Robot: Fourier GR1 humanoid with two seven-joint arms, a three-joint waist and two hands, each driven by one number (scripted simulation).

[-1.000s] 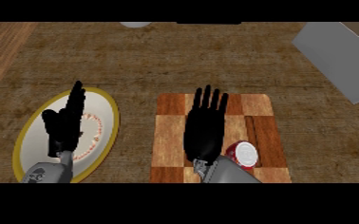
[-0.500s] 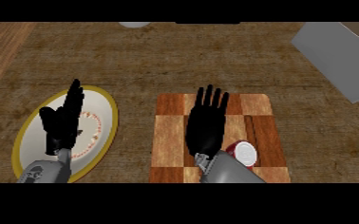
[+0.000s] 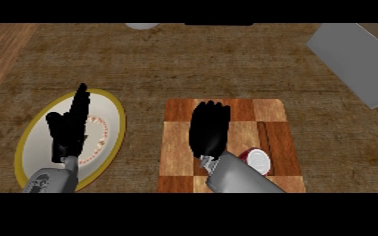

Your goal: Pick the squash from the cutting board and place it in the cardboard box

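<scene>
From above, the brown counter (image 3: 184, 60) fills the head view, and a checkered wooden cutting board (image 3: 273, 115) lies at the lower middle, a little right of centre. The right hand (image 3: 209, 130) lies over the board's left half with its fingers bunched together and curling over, starting to close but clasping nothing; its grey forearm (image 3: 240, 175) comes in from the lower edge across the board's near side. Just beside that forearm, on the board's right half near the front, a small round thing with a red rim and a pale face (image 3: 258, 160) peeps out, partly hidden by the arm; it may be the squash, though too little of it shows to be sure. The hand is not touching it as far as I can see. To the left, well apart from the board, a white plate (image 3: 111, 115) with a yellow rim sits on the counter, and the left hand (image 3: 70, 127) hangs above it, fingers straight and upward, relaxed, holding nothing. At the upper right corner a grey slanted panel (image 3: 347, 55) enters the view; whether it is the cardboard box I cannot tell.
</scene>
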